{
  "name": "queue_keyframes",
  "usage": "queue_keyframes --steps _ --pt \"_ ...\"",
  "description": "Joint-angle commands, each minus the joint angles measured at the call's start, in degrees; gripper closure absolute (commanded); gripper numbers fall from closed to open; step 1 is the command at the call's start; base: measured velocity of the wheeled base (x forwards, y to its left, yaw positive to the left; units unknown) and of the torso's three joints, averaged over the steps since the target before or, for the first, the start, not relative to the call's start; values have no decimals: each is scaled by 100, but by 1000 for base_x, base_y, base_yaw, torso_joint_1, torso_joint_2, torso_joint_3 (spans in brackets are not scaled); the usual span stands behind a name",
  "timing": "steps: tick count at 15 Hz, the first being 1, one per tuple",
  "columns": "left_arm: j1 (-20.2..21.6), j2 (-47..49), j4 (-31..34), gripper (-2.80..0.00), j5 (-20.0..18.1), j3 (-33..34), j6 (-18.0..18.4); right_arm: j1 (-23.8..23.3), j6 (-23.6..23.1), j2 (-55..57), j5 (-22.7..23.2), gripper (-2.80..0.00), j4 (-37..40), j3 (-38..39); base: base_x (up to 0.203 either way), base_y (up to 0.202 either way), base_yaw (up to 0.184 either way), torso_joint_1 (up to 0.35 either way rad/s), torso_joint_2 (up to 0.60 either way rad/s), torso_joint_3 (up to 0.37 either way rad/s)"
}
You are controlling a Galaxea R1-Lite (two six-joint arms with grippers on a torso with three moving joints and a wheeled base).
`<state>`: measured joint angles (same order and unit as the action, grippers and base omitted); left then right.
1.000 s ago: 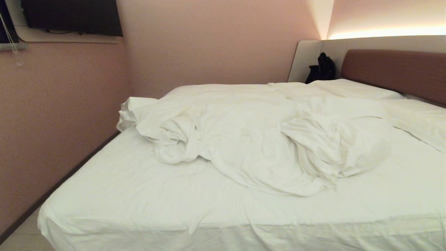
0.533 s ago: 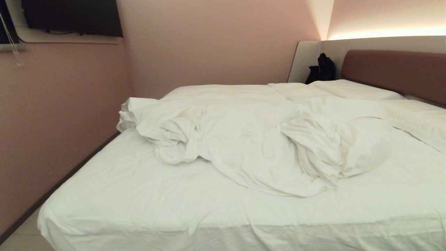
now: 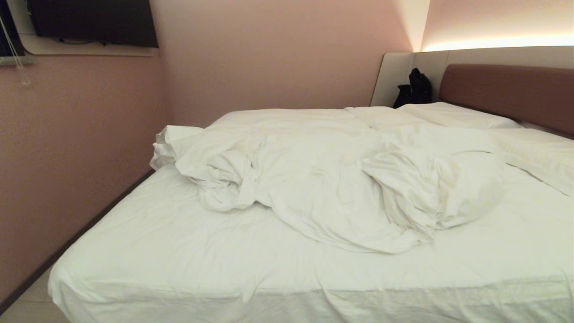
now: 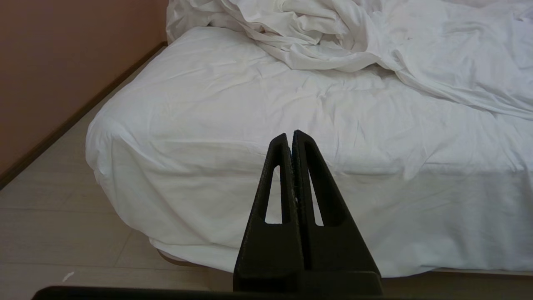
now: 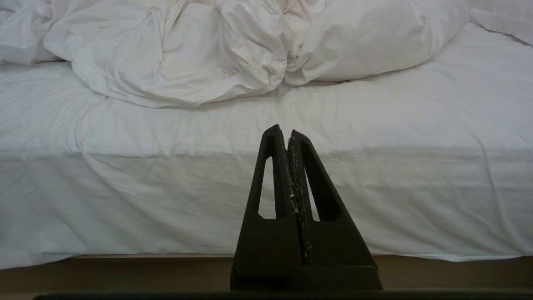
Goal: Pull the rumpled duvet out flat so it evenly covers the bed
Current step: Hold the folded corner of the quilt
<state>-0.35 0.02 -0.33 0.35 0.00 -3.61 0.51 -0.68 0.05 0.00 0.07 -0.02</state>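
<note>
The left tool [image 4: 290,135] is closed, its 2 black fingers pressed together and holding nothing; it sits low in front of the near side of the bed [image 4: 258,125], close to the bed's corner by the wall, apart from the fabric. The right tool [image 5: 284,132] is likewise closed and empty, level with the side of the mattress further along, and touching nothing. Neither arm shows in the head view.

Beyond both tools lies bare fitted sheet [image 3: 188,255], lightly creased, hanging over the near edge of the mattress. Past that strip the duvet [image 3: 332,179] lies bunched in a rumpled heap across the middle of the bed, running from the wall side, where a folded corner sticks out over the mattress edge, to a puffy lump toward the headboard side. Its folds are thick and twisted, and the near part of the sheet is uncovered.

Behind the heap, flat white pillows [image 3: 453,114] lie against the reddish-brown headboard [image 3: 511,92]. A small black bag [image 3: 415,87] stands in the corner beside the headboard. A dark screen [image 3: 94,22] hangs on the pink wall [image 3: 278,54].
</note>
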Motion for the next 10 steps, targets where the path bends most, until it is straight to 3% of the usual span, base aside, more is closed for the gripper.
queue_keyframes --steps 1,7,10 --pt "0 -2 7 0 -9 -9 0 2 -2 4 0 0 -7 2 0 0 0 0 0 0" --pt "0 3 54 0 -50 -114 139 2 -2 4 2 0 -7 1 0 0 0 0 0 0" --pt "0 93 474 0 -367 -845 73 2 -2 4 9 0 -7 -4 0 0 0 0 0 0"
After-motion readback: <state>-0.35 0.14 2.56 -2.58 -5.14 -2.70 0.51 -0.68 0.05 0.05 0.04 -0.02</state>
